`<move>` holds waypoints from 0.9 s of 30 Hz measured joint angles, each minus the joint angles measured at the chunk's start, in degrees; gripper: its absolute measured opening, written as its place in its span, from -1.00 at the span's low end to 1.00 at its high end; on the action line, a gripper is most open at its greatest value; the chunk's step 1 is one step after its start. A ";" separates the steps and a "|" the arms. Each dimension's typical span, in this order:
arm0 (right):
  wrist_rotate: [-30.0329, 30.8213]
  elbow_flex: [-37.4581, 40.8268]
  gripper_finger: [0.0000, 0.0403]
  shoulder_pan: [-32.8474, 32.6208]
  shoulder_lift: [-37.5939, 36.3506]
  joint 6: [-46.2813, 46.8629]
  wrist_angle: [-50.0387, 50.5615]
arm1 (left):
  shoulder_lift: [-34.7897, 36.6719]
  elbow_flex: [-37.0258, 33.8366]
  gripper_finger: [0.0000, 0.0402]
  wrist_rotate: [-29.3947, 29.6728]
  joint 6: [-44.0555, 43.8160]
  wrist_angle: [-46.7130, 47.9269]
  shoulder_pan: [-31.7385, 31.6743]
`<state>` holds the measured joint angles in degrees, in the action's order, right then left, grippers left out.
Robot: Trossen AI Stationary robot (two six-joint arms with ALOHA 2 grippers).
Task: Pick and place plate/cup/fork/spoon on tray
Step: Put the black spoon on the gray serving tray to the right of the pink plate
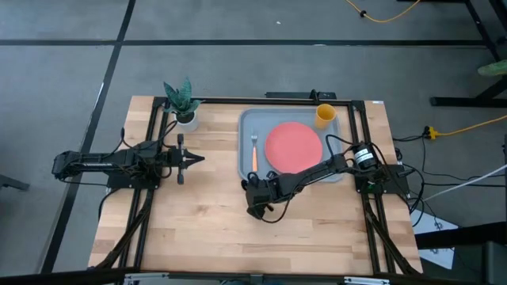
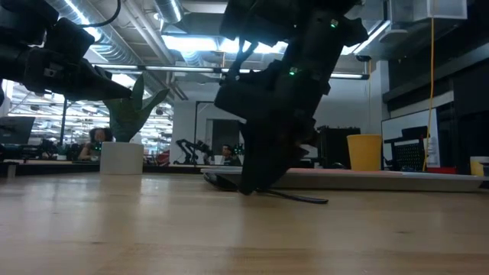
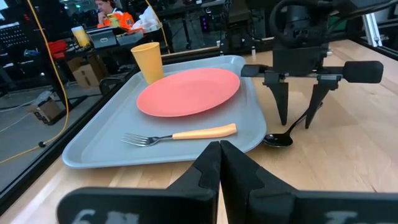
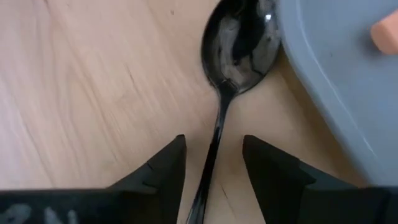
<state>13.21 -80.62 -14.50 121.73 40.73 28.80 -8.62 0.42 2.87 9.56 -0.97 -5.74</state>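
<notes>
The grey-blue tray [image 1: 247,127] lies at the table's far right. It holds the coral-pink plate [image 1: 293,146], the yellow-orange cup [image 1: 325,116] and the orange-handled fork [image 1: 254,152]. The dark spoon [image 4: 239,43] lies on the wood beside the tray's near left corner, its bowl next to the rim. My right gripper [image 4: 214,168] is open and points down over the spoon. One finger stands on each side of the thin handle [image 4: 211,149], apart from it. This also shows in the left wrist view [image 3: 298,115]. My left gripper [image 1: 194,158] is shut and empty, left of the tray.
A small white pot with a green plant [image 1: 184,107] stands at the table's far left, beyond my left arm. Bare wood [image 1: 206,229] spreads over the table's near half. The tray's raised rim [image 4: 311,81] is close beside the spoon's bowl.
</notes>
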 joint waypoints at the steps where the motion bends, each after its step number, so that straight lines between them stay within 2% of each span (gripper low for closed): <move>1: 0.08 0.00 -0.17 -0.04 0.04 -0.67 0.19 | 0.00 -0.02 -1.00 0.00 0.00 0.00 0.02; 6: -0.12 0.02 -0.39 -0.01 0.12 -3.67 1.06 | 0.01 -0.02 -1.00 -0.01 0.00 0.01 0.01; 13: -1.52 0.15 -0.93 0.11 0.19 -3.60 1.63 | 0.00 -0.02 -1.00 0.00 0.00 0.00 0.02; 22: -3.09 -2.14 -0.97 -0.96 0.36 -2.32 2.09 | 0.01 -0.02 -1.00 -0.01 0.00 0.02 0.01; 27: -6.63 -6.20 -0.98 -1.63 0.69 -2.29 2.77 | 0.02 -0.02 -1.00 0.00 0.00 0.02 0.02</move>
<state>6.59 -86.82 -16.14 122.42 38.44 31.57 -8.60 0.40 2.87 9.56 -0.95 -5.72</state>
